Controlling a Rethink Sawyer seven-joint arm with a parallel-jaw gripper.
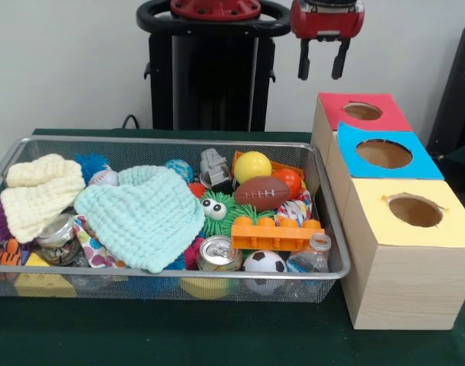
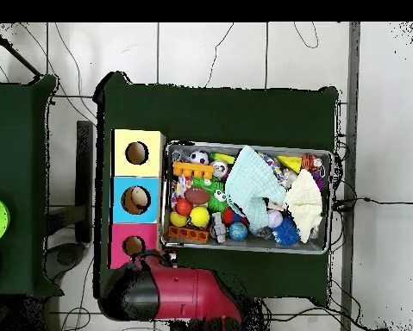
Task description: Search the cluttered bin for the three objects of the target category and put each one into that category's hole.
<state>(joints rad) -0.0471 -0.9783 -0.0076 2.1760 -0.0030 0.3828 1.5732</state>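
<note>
Counting three holes (image 1: 384, 153), one bin (image 1: 324, 198).

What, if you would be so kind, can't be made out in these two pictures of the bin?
- Front view: whatever lies under the mint cloth and cream cloth is covered.
- Front view: the three holes' insides, e.g. the yellow box, are only partly visible.
- Overhead view: the gripper is hidden beneath the arm.
</note>
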